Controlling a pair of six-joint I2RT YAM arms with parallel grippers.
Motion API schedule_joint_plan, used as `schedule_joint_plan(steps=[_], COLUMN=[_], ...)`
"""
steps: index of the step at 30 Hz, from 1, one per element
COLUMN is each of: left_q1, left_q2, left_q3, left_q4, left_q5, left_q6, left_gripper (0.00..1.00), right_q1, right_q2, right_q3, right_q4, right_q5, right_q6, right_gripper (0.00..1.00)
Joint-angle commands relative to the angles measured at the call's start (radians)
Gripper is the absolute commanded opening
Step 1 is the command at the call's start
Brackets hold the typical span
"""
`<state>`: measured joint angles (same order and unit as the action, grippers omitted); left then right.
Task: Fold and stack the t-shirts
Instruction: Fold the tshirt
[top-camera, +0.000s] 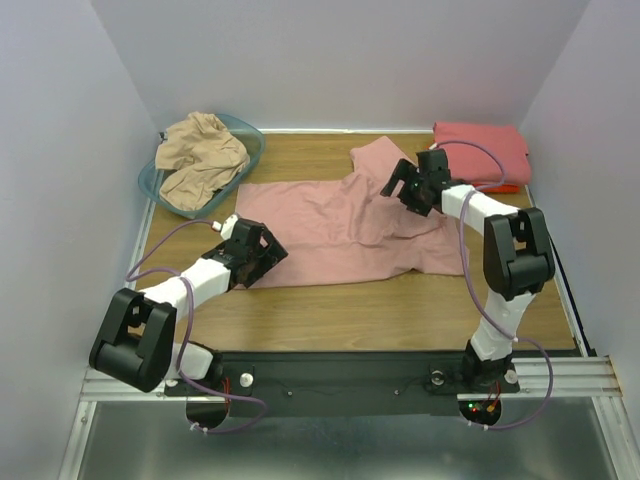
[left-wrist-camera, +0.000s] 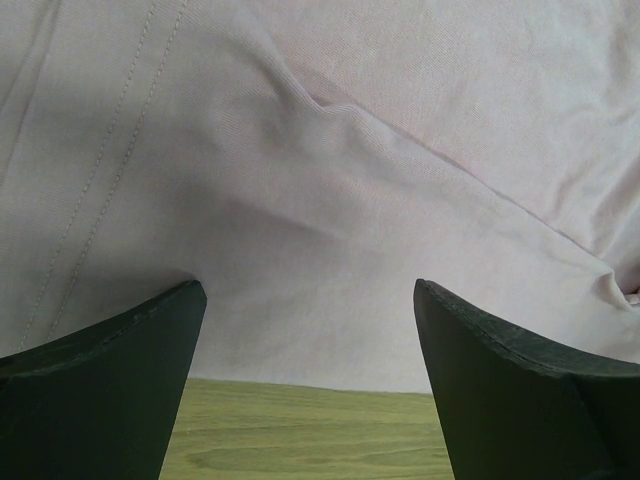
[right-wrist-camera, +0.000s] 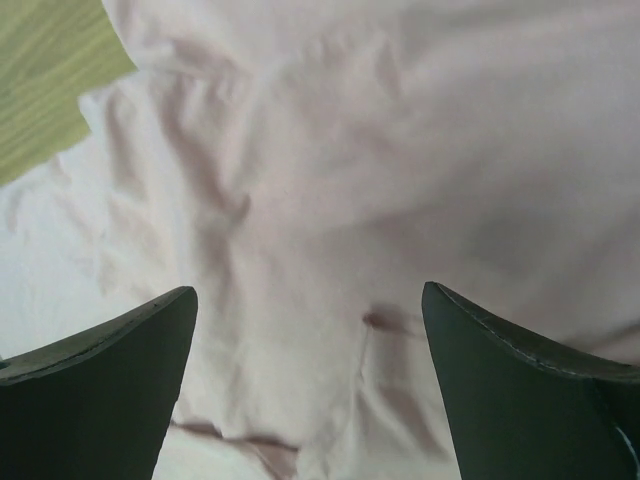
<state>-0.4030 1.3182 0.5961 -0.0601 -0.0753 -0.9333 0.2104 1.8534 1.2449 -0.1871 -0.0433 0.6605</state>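
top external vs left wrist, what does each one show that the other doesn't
Only top external: the tan shirt heaped in the teal basket, the folded coral shirt at the far right corner, and the right claw over the dusty pink shirt. Only left wrist: the double stitching along the hem, close up, and the left claw standing open. Both: the dusty pink shirt spread on the wooden table, the left claw at its edge.

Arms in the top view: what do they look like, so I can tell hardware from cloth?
The left arm and right arm both have white links and bulky black joint housings. The left gripper and right gripper are black, their fingers matte wedges tapering to the tip. A thin purple cable loops along each arm.
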Motion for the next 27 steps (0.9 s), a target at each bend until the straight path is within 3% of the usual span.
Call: schedule_joint_plan(steps=[1,5,11,15,20,27], left_q1=[0.001,0.001,0.0,0.0,0.0,0.0], left_q2=[-0.022,-0.046,-0.073,-0.08,-0.088,-0.117], left_q3=[-0.032,-0.019,0.004,0.007,0.001,-0.019], left_q4=[-0.102,-0.124,-0.124,-0.119,-0.121,-0.104], left_q5=[-0.049,-0.067,-0.058,-0.055,-0.047,-0.032], left_q6=[0.013,0.011,0.024,0.024,0.022,0.013], left_gripper=[0.98,0.98,0.98,0.98,0.98,0.98], right_q1=[-0.005,-0.003,-0.005,-0.005,-0.003,0.007], right_q2=[0.03,-0.077,-0.36,-0.431,-0.346,-0.145], right_q3=[0.105,0.024,-0.177,-0.341,-0.323,-0.19], right_q4=[0.043,0.038,-0.006,-0.011,-0.005,0.041], right_q5=[-0.033,-0.069,0.097,0.05,-0.087,-0.132], right_q6=[-0.076,-0.114,-0.13,-0.091,-0.088,-0.075], right_gripper=[1.0,1.0,1.0,1.0,1.0,1.0])
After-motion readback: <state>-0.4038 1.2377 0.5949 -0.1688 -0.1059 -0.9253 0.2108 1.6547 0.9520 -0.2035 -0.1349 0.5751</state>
